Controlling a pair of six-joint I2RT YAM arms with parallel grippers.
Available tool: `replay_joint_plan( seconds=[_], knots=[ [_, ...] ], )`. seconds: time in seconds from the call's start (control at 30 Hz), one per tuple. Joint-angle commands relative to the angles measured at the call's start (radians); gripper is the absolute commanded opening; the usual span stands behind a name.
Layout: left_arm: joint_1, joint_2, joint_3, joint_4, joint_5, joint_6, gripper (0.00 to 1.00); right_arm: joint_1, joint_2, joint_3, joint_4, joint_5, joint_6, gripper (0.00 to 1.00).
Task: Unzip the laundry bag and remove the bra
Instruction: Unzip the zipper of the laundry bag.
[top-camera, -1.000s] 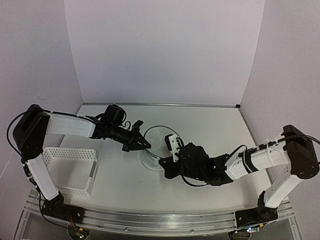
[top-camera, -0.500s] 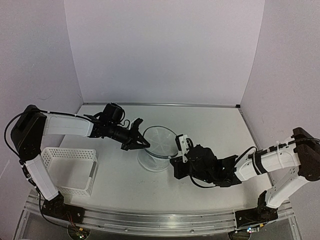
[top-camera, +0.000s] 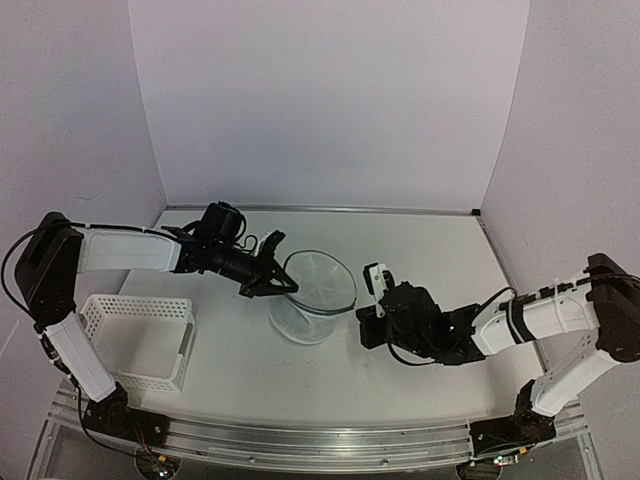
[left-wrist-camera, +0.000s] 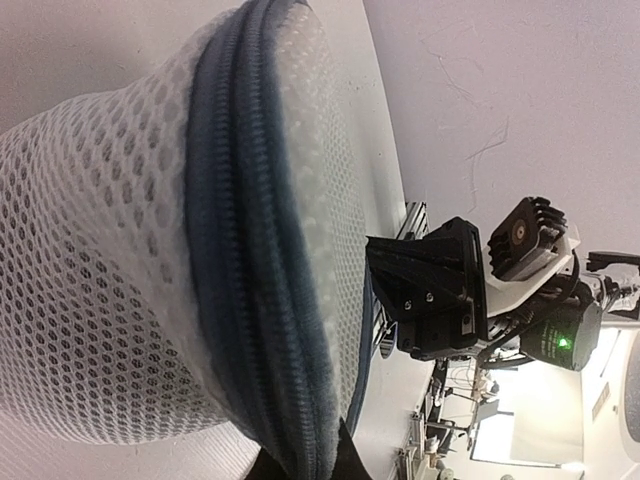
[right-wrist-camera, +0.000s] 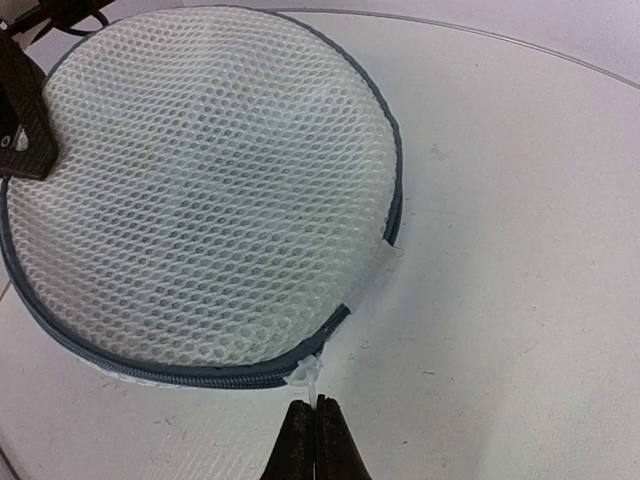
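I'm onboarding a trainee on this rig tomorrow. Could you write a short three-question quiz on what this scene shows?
1. True or false: the white lattice basket touches the laundry bag.
2. What does the right hand pinch? A) the bag's mesh top B) the white zipper pull C) the basket wall
3. Fill in: the left hand is shut on the bag's ____.

Key: 1 false, they lie apart; 2 B; 3 rim.
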Motion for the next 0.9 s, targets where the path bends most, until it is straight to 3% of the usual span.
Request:
replay_joint_plan(
  seconds=[0.0,0.87],
  knots=[
    [0.004,-0.063,0.033,-0.012,0.066,0.053,0.0,-0.044,-0.052,-0.01,0.003,0.038,-0.03,0.0],
    [-0.038,-0.093,0.06,-0.045,0.11,0.138,0.0,-0.137,-0.034,0.003,-0.005,-0.027,-0.084,0.0]
  ],
)
